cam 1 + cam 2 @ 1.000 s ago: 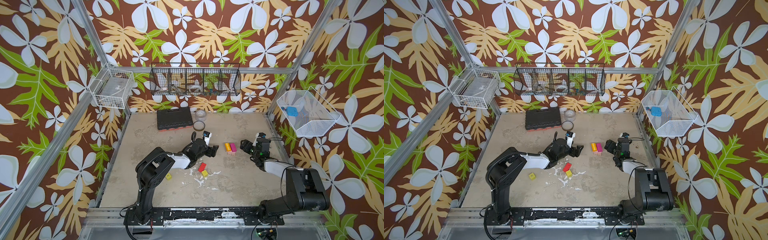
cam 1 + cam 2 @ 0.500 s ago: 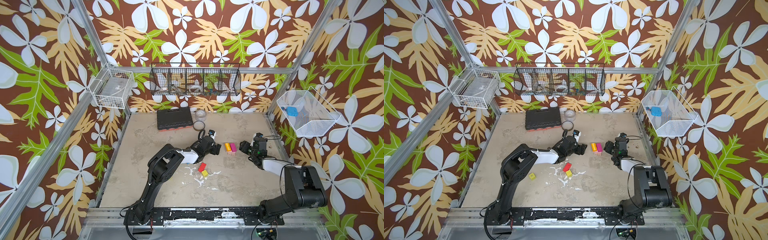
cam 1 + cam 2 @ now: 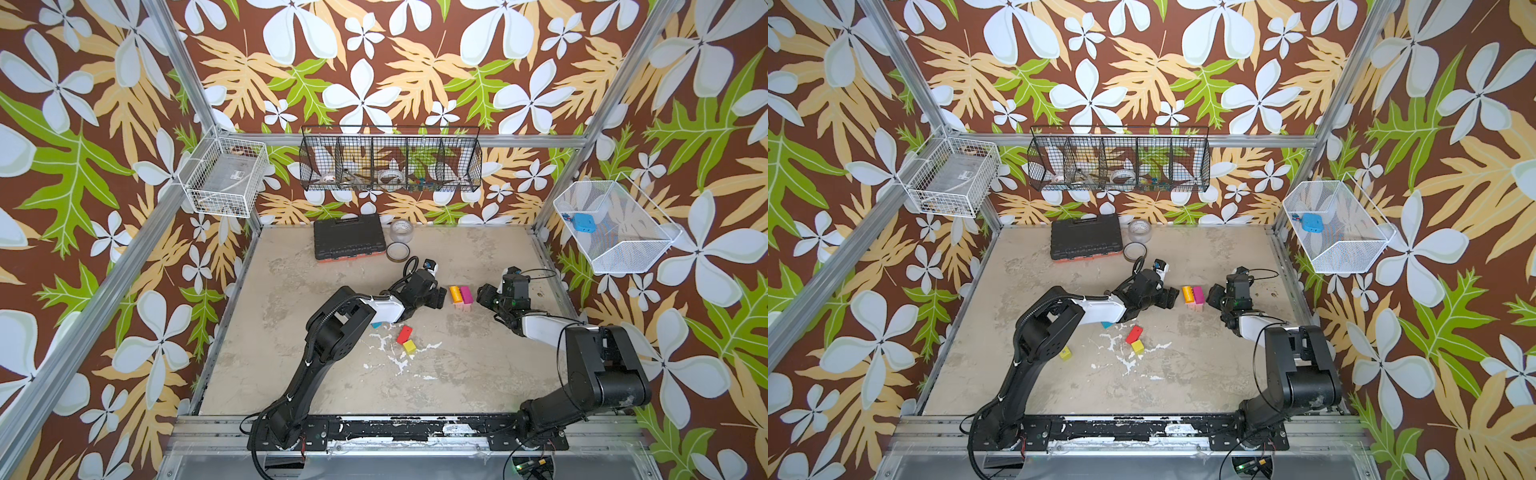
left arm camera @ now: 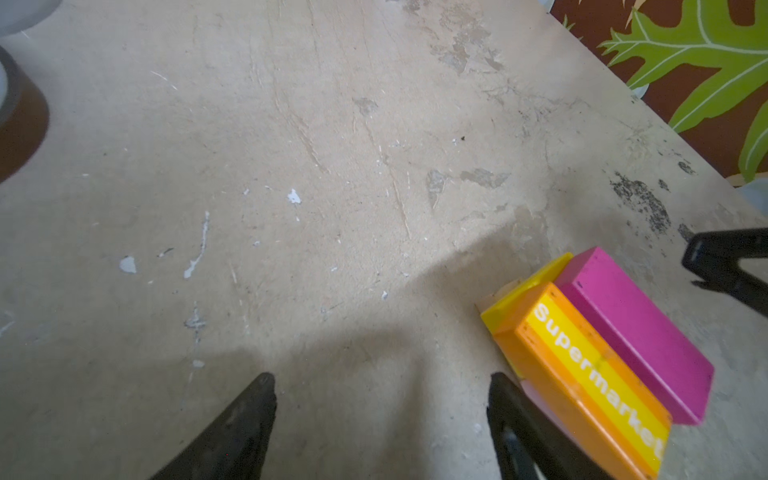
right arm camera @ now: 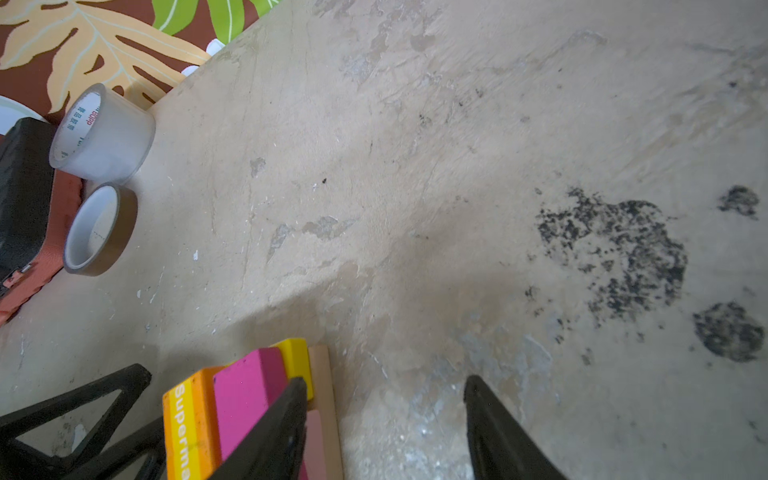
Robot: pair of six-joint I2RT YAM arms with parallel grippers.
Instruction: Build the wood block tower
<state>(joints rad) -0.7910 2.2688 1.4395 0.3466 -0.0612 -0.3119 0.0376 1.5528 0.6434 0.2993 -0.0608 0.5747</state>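
Observation:
The wood block tower (image 3: 460, 296) (image 3: 1194, 296) stands mid-table. An orange "Supermarket" block (image 4: 582, 374) and a magenta block (image 4: 636, 332) lie side by side on a yellow block (image 5: 296, 357), over pink and tan pieces. My left gripper (image 3: 439, 297) (image 4: 381, 378) is open just left of the tower, one finger beside the orange block and bare table between the jaws. My right gripper (image 3: 484, 296) (image 5: 385, 380) is open on the tower's right, one finger by the magenta block. Loose wood blocks lie nearer the front: red (image 3: 404, 333), yellow (image 3: 409, 346), and a yellow cube (image 3: 1065, 353).
A teal block (image 3: 1106, 324) peeks out under the left arm. A black tool case (image 3: 348, 239), a clear tape roll (image 3: 400, 230) and a brown tape roll (image 3: 398, 251) sit at the back. Wire baskets (image 3: 390, 164) hang on the walls.
My left gripper has come down and a little right, close to the tower's left side. The right gripper's jaws have narrowed and it has stayed beside the tower.

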